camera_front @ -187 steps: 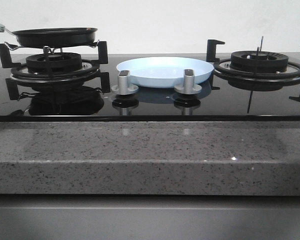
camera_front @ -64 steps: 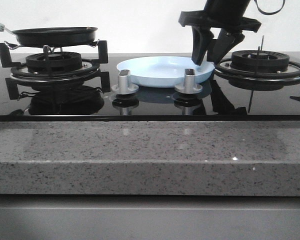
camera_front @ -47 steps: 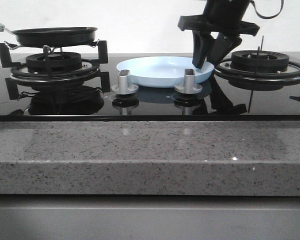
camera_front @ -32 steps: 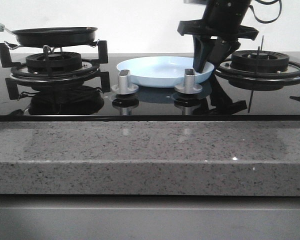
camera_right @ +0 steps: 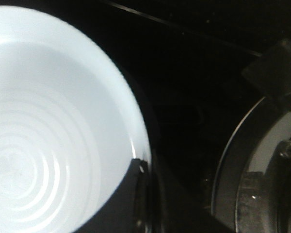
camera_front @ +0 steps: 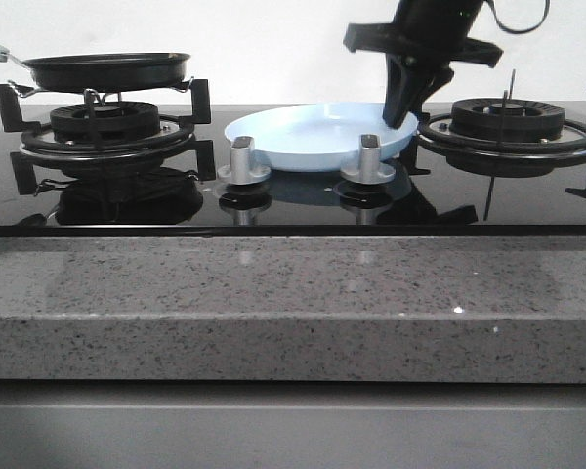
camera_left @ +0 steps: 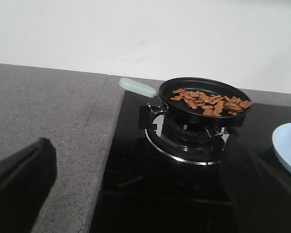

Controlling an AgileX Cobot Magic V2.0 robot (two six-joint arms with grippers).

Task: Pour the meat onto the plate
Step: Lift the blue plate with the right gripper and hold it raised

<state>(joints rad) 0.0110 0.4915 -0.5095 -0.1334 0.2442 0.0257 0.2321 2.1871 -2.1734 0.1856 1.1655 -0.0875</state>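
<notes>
2 knobs (camera_front: 242, 159) front plate (camera_front: 317, 135) | right gripper (camera_front: 402, 115) clamps rim | meat (camera_left: 209, 101) in pan (camera_left: 203, 104)

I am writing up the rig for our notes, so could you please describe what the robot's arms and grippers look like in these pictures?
The right gripper is matt black: a wide crossbar carrying tapering, wedge-shaped fingers, with a black cable looped beside the wrist. Of the left gripper only two dark, blunt black fingers show. No markings or labels are visible on either.
</notes>
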